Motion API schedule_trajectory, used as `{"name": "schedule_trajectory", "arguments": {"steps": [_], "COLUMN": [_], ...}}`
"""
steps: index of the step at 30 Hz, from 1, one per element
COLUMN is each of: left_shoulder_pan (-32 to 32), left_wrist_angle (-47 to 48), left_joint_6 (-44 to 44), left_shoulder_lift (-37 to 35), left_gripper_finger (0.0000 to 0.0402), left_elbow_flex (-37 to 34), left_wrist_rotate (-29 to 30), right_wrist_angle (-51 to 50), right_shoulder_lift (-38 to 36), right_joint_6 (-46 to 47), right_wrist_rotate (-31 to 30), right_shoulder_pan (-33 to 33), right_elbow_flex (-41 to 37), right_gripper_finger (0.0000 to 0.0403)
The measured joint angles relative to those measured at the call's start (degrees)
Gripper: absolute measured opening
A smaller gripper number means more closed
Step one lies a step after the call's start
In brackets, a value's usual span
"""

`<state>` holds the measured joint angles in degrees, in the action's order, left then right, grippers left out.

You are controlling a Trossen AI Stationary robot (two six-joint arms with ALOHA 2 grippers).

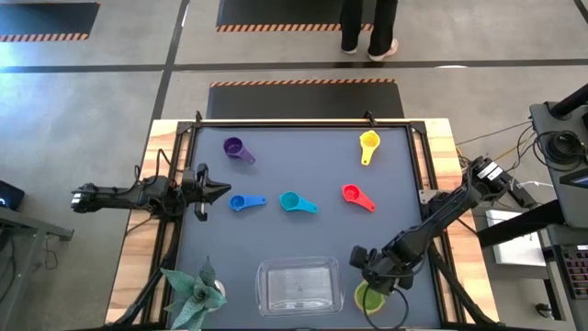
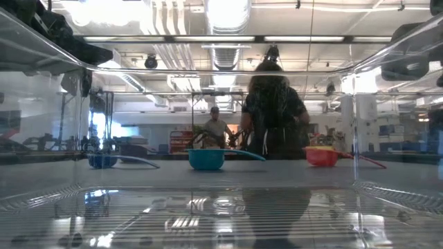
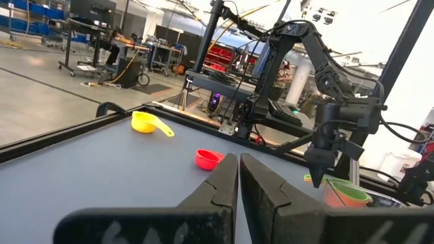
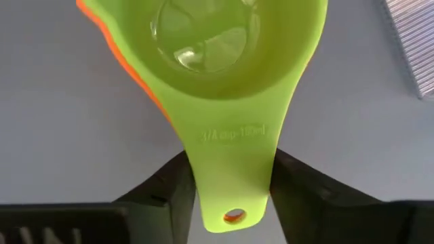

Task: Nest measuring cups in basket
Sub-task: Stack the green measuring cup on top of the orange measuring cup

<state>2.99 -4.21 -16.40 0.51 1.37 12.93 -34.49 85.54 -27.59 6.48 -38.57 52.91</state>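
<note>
High view counts five loose measuring cups (image 1: pixel 290 202); right claw (image 4: pixel 227 193) grips nested green cup (image 4: pixel 224 61), left claw (image 3: pixel 237 183) clenched.

A green-leaved toy plant (image 1: pixel 195 292) stands at the counter's (image 1: pixel 303 239) seven o'clock corner. A person (image 1: pixel 367 28) stands on the floor beyond its twelve o'clock edge.

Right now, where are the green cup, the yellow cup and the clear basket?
green cup (image 4: pixel 227 47), right wrist view, on the inside of its bowl.
yellow cup (image 1: pixel 369 141), high view, on its bowl at the table's far right.
basket (image 1: pixel 266 296), high view, on its left rim, near edge of the table.
</note>
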Motion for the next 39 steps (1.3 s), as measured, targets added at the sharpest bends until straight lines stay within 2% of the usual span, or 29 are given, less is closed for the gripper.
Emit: {"name": "schedule_trajectory", "arguments": {"steps": [4,14,20,25,31,39], "left_shoulder_pan": [0.01,0.01,0.02,0.01,0.00,0.00], "left_wrist_angle": [0.00,0.00,0.02,0.02,0.02,0.02], "left_joint_6": [0.00,0.00,0.00,0.00,0.00,0.00], "left_shoulder_lift": [-0.02,-0.02,-0.02,-0.02,-0.02,-0.02], "left_gripper_finger": [0.0000,0.0000,0.0000,0.0000,0.0000,0.0000], "left_elbow_flex": [0.00,0.00,0.00,0.00,0.00,0.00], "left_wrist_rotate": [0.00,0.00,-0.02,0.00,0.00,0.00], "right_wrist_angle": [-0.32,-2.45,-4.93,-8.06,-10.42,-10.50], "right_shoulder_lift": [-0.02,-0.04,-0.10,-0.46,-2.60,-8.29], "right_joint_6": [1.43,10.58,17.72,19.71,21.11,30.00], "right_wrist_rotate": [-0.03,-2.15,-4.71,-8.01,-8.22,-8.37], "right_shoulder_pan": [0.00,1.73,5.10,8.55,13.17,18.21], "right_elbow_flex": [0.00,-0.01,-0.05,-0.07,-1.06,-6.30], "right_gripper_finger": [0.0131,0.0138,0.0132,0.0136,0.0134,0.0137]}}
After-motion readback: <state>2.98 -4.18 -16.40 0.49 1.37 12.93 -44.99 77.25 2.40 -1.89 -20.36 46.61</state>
